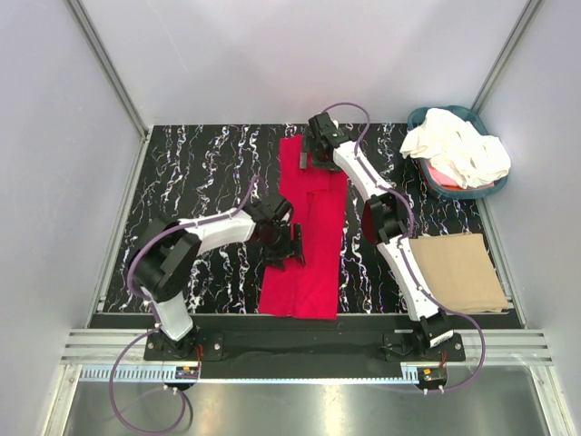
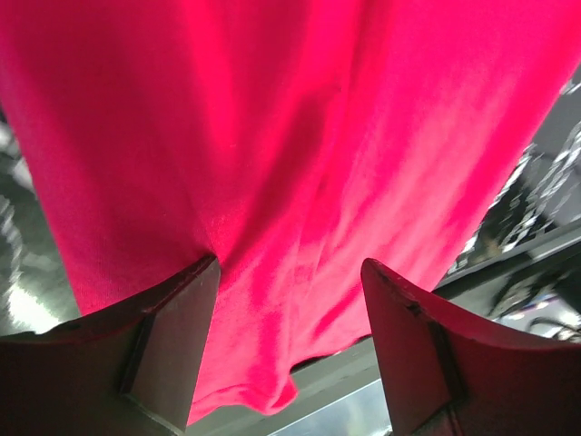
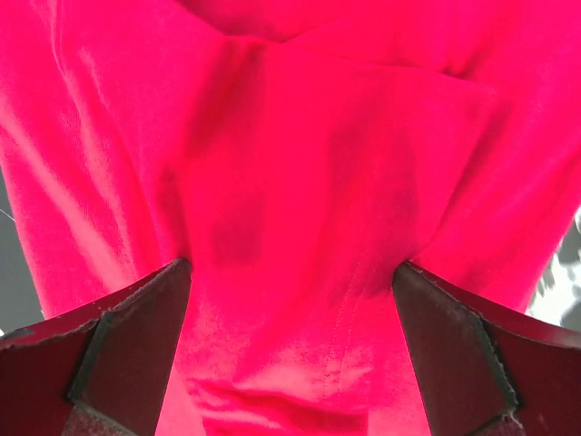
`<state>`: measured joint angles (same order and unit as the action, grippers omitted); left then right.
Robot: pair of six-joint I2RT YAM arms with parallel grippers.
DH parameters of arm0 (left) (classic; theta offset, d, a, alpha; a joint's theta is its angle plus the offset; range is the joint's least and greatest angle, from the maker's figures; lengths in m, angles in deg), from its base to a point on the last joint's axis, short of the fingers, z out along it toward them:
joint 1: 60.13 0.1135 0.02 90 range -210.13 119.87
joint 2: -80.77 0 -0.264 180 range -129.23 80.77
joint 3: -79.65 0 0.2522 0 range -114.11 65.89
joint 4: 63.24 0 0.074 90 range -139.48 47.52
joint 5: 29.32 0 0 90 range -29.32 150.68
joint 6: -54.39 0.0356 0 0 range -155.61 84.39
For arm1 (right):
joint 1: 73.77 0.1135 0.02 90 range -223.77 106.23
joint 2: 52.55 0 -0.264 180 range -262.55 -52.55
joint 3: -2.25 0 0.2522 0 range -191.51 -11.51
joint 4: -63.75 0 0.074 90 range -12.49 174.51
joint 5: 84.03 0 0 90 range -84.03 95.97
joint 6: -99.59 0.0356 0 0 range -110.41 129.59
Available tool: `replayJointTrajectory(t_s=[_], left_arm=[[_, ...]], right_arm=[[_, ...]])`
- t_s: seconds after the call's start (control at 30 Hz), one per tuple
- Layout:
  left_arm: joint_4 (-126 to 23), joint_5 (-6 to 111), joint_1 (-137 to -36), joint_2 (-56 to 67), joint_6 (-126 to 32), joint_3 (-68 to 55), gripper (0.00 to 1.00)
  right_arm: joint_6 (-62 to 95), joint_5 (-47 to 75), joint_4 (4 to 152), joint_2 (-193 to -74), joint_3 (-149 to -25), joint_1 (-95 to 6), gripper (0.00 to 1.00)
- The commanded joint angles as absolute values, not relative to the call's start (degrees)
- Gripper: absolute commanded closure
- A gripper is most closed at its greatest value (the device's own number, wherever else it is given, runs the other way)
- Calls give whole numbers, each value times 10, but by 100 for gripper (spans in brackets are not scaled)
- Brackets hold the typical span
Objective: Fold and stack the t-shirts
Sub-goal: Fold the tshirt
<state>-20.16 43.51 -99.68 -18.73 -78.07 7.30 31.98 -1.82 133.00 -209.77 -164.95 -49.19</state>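
Hanging low over red shirt (image 1: 309, 227), L gripper (image 2: 290, 263) is gaping wide at its near-left edge, gripping nothing. R gripper (image 3: 290, 268) is likewise spreading open over far end. Shirt's lying as long strip mid-table (image 1: 200, 173). Far-right, white shirts (image 1: 458, 150) are sitting heaped in basket (image 1: 427, 116).

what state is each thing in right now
red t-shirt: flat on the table, folded into a long strip
white t-shirts: crumpled, heaped in the teal basket
folded tan t-shirt: lying flat
left gripper: open over the red t-shirt
right gripper: open over the red t-shirt
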Motion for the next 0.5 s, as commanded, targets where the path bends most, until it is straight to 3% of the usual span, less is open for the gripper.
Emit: replayJointTrajectory(t_s=[0.0, 0.23, 0.47], left_arm=[[-238, 431, -992, -237, -805, 36, 28], [-239, 413, -951, -301, -805, -28, 28], [-215, 399, -969, -162, -817, 19, 28]], right_arm=[[283, -6, 1289, -2177, -1742, -489, 0], [283, 34, 1198, -2172, -1723, -504, 0], [250, 84, 1202, -2058, -1697, -503, 0]])
